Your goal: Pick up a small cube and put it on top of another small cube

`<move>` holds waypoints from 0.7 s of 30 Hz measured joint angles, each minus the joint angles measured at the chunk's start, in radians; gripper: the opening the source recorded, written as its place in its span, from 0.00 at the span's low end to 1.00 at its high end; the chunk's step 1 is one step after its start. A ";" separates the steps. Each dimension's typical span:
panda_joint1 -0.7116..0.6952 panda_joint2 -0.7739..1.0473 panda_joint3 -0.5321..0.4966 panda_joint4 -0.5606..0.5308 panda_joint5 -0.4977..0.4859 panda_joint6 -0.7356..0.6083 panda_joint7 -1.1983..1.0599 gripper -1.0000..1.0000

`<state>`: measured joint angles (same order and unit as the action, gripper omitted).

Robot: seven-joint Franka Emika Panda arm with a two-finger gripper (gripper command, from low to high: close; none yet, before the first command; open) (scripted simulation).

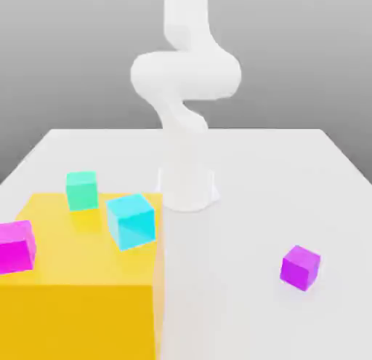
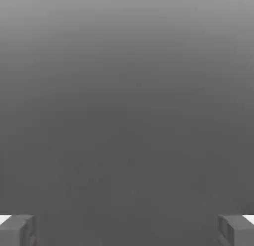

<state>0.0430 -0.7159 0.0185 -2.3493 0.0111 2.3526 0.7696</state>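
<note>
The hand (image 2: 127,231) is standing with its fingers apart and empty, while the violet cube (image 1: 300,268) is lying unstacked on the worktop (image 1: 240,169), toward four o'clock in the exterior view, lifting and stacking both remaining.

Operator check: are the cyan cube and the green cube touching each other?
Apart. The exterior view shows yellow surface between the cyan cube and the green cube.
</note>
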 joint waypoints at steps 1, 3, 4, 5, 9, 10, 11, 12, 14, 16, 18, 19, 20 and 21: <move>0.021 0.041 0.009 -0.023 0.005 0.025 -0.015 0.50; 0.059 0.120 0.029 -0.067 0.014 0.073 -0.042 0.50; 0.079 0.157 0.038 -0.088 0.018 0.096 -0.054 0.50; 0.096 0.193 0.049 -0.108 0.021 0.119 -0.067 0.50; 0.165 0.338 0.094 -0.191 0.032 0.209 -0.112 0.50; 0.181 0.374 0.106 -0.211 0.033 0.231 -0.123 0.50; 0.197 0.410 0.119 -0.232 0.034 0.253 -0.133 0.50; 0.212 0.446 0.132 -0.252 0.034 0.276 -0.142 0.50; 0.241 0.519 0.160 -0.293 0.030 0.321 -0.158 0.50; 0.267 0.591 0.188 -0.334 0.019 0.365 -0.170 0.50; 0.309 0.665 0.215 -0.376 -0.002 0.410 -0.174 0.50; 0.319 0.702 0.223 -0.396 -0.018 0.433 -0.172 0.50; 0.335 0.739 0.228 -0.411 -0.039 0.457 -0.165 0.50; 0.341 0.777 0.220 -0.415 -0.064 0.483 -0.150 0.50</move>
<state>0.3839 0.0607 0.2383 -2.7640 -0.0533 2.8359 0.6198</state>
